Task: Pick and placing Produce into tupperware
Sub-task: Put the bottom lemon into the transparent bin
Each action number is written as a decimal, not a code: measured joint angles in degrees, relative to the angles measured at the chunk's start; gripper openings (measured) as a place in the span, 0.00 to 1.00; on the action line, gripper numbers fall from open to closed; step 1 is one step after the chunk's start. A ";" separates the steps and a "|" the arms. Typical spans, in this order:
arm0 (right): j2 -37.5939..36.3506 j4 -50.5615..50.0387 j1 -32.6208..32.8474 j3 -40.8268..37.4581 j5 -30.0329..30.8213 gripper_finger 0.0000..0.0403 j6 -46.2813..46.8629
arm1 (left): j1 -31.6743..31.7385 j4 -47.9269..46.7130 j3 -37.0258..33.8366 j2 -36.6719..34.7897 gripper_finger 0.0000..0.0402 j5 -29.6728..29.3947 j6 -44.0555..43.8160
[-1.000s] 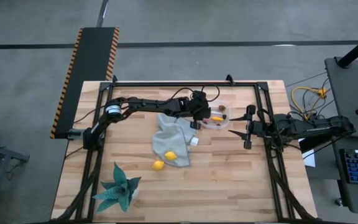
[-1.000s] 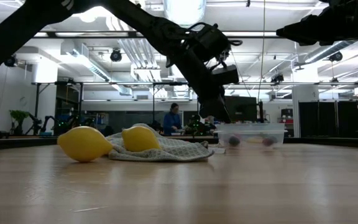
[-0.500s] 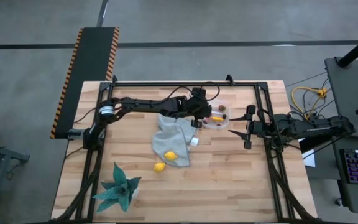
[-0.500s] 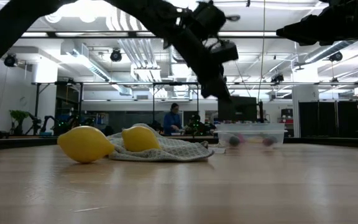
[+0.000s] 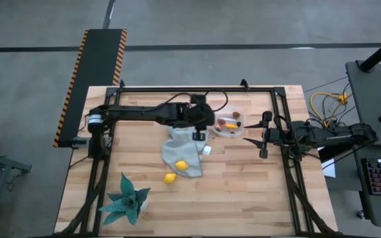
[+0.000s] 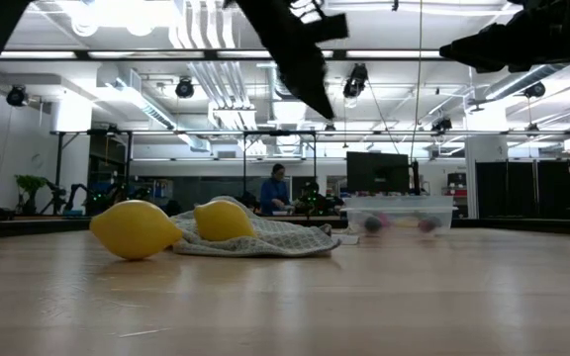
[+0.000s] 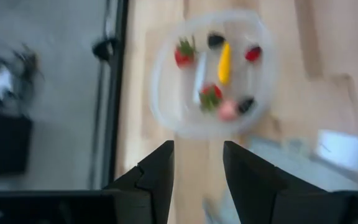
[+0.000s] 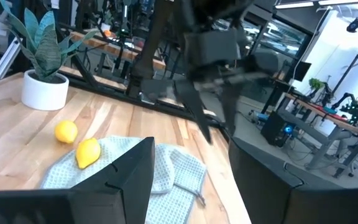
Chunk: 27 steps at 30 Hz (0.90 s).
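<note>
The left gripper (image 5: 200,125) is hanging empty with its fingers (image 7: 156,171) parted, raised above the table beside the tupperware (image 5: 231,123). From its own wrist camera the container is lying ahead of and below the fingertips, already holding the yellow-orange stick (image 7: 224,62), two strawberry-like red pieces (image 7: 183,54), a pink piece (image 7: 227,110) and several dark ones. The two lemons are lying on the far side of the gripper from the container — one lemon (image 5: 181,166) on the grey-blue cloth (image 5: 182,151), the other lemon (image 5: 169,176) on bare wood just beside the cloth's edge.

The step in hand looks like going for a lemon. To do it well, the left arm should be carrying the gripper high over the cloth, opening wider than a lemon, then dropping straight down around the fruit's narrow width. The lemon on the cloth calls for care, since the fingers could be pinching fabric along with it.

The right gripper (image 5: 264,139) is waiting open on the other side of the tupperware.

Compared with a second ago, the left gripper is pulling back from the container's rim and rising — in the low view it is climbing nearly out of the top. Lemons, cloth and right arm are staying put.
</note>
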 joint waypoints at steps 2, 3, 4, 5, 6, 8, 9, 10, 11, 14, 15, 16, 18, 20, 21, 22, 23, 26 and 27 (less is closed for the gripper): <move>-0.01 0.06 0.00 0.00 0.00 0.49 -0.17 | -0.69 -4.05 -0.59 -1.94 0.31 0.00 -4.51; 0.00 -0.01 -0.01 0.00 0.00 0.49 -0.17 | -1.12 -5.73 -1.02 -2.91 0.31 -0.02 -6.47; 0.00 0.02 0.00 0.00 0.00 0.49 -0.17 | -1.57 -7.61 -1.60 -4.01 0.31 -0.02 -8.13; -0.01 0.04 0.00 0.00 0.00 0.49 -0.15 | -2.06 -9.63 -2.25 -5.04 0.31 0.00 -9.43; -0.02 0.04 0.00 0.00 0.00 0.49 -0.15 | -2.66 -11.21 -2.78 -5.70 0.31 0.00 -10.33; 0.00 0.01 0.00 0.00 -0.01 0.49 -0.16 | -3.81 -13.98 -3.47 -6.90 0.31 0.09 -11.57; -0.01 0.03 0.00 0.00 -0.01 0.49 -0.05 | -4.42 -15.83 -3.93 -7.25 0.31 0.12 -12.38; -0.02 0.03 0.00 0.00 -0.01 0.49 0.13 | -5.06 -16.72 -4.40 -7.48 0.31 0.11 -12.84; -0.02 0.02 0.00 0.00 -0.02 0.49 0.25 | -5.68 -16.88 -4.87 -7.69 0.31 0.09 -13.29; -0.02 0.07 0.00 0.00 -0.02 0.49 0.27 | -7.67 -18.29 -7.10 -8.06 0.31 0.22 -15.05; 0.00 0.06 0.00 0.00 -0.02 0.49 0.27 | -8.36 -18.96 -7.50 -8.06 0.31 0.23 -15.44; 0.00 0.07 0.01 0.00 -0.02 0.49 0.26 | -9.09 -20.00 -7.88 -8.06 0.32 0.20 -16.11; -0.01 0.10 0.00 0.00 -0.02 0.49 0.29 | -10.22 -22.67 -8.35 -8.06 0.36 0.48 -20.60; 0.00 0.13 0.00 0.00 -0.02 0.49 0.29 | -10.79 -25.58 -8.35 -8.06 0.43 2.78 -27.03; -0.02 0.22 0.00 0.00 -0.02 0.49 0.36 | -10.91 -28.10 -8.35 -8.06 0.47 4.75 -30.57; -0.01 0.27 0.00 0.00 -0.02 0.49 0.49 | -11.04 -29.92 -8.37 -8.06 0.52 7.11 -33.98; -0.02 0.31 0.00 0.00 -0.02 0.49 0.47 | -11.20 -30.83 -8.37 -8.07 0.58 9.19 -37.28; -0.02 0.38 0.00 0.00 -0.04 0.49 0.83 | -12.23 -32.28 -8.92 -8.10 0.71 15.23 -45.52; 0.00 0.32 0.00 0.00 -0.04 0.49 1.27 | -12.69 -31.97 -9.41 -8.12 0.74 17.19 -47.59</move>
